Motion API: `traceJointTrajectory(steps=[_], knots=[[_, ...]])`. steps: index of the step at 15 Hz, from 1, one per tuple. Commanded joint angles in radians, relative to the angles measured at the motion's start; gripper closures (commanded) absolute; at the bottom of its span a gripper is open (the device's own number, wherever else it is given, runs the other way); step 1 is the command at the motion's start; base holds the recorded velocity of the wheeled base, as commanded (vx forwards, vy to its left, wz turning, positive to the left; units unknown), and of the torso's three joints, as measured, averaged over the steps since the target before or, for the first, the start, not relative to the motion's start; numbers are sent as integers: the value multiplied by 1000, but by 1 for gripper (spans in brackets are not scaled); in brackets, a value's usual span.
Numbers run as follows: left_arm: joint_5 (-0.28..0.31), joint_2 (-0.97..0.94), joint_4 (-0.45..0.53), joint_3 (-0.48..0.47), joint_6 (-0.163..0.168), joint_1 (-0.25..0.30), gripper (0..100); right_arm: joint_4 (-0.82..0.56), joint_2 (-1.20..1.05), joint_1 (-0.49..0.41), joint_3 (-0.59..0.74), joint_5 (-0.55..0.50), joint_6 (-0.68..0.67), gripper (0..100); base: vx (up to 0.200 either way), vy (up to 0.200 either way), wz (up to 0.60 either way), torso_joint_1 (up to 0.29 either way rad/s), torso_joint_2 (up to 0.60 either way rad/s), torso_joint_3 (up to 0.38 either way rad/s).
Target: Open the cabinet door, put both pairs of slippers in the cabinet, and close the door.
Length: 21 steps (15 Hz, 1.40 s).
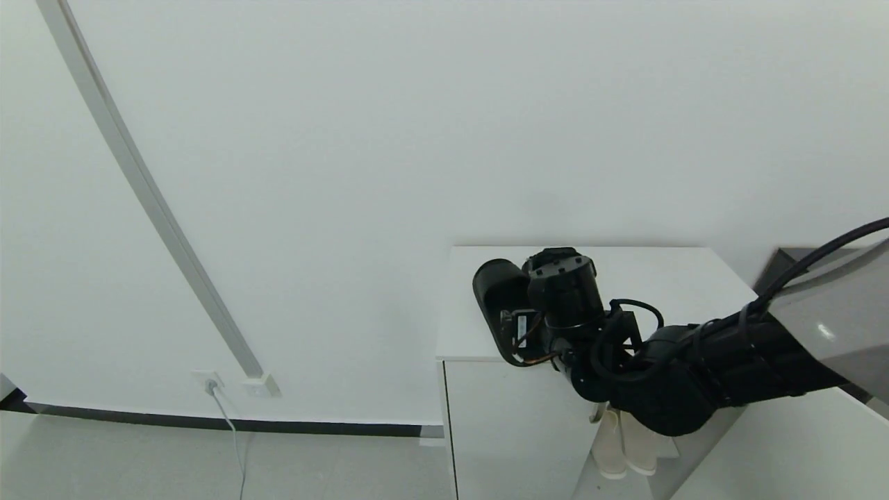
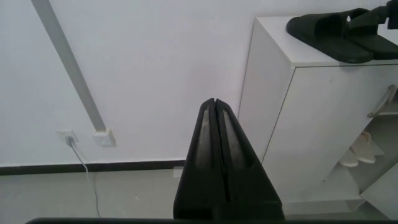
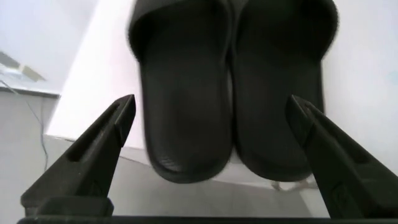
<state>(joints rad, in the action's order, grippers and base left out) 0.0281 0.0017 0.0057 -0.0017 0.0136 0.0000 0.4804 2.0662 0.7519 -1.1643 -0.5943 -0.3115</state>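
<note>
Two pairs of slippers show from the head camera. The black slippers (image 1: 497, 309) lie side by side on the white cabinet (image 1: 667, 278), at the front left corner of its top, with the right arm's wrist right over them. The white slippers (image 1: 625, 448) stand on a shelf inside, below the arm. The left door (image 1: 514, 430) is shut, and the right door (image 1: 785, 451) is swung out toward the robot. To the cabinet's left the wall carries a slanting grey strip (image 1: 139, 180) and a wall socket (image 1: 208, 380), from which a cable (image 1: 233, 434) drops to the floor (image 1: 104, 458), leaving open room on that side.

From the left wrist, the left gripper (image 2: 214, 106) has its fingers pressed together around nothing, well left of the cabinet and a little higher than its top. The black slippers (image 2: 336, 34) lie on the top. The white slippers (image 2: 360, 149) sit in the open compartment, past the shut door's handle (image 2: 384, 102).

From the right wrist, the right gripper (image 3: 211, 102) has its fingers spread wide, one on each outer side of the black slippers (image 3: 180, 93), not touching them. The slippers' near ends reach past the top's front edge.
</note>
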Motion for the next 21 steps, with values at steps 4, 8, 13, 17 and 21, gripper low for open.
traceJointTrajectory(steps=[4,8,13,17,21], knots=[[0,0,0,0,-3,0,100,73,178,-75,-124,14,49,0,0,0,0,0,0,0],[0,0,0,0,-3,0,100,184,299,-128,-253,62,149,0,0,0,0,0,0,0],[0,0,0,0,-3,0,100,188,373,-143,-384,63,164,0,0,0,0,0,0,0],[0,0,0,0,-3,0,100,190,373,-146,-390,76,164,100,0,0,0,0,0,0],[0,0,0,0,-3,0,100,190,371,-146,-387,76,163,100,0,0,0,0,0,0]])
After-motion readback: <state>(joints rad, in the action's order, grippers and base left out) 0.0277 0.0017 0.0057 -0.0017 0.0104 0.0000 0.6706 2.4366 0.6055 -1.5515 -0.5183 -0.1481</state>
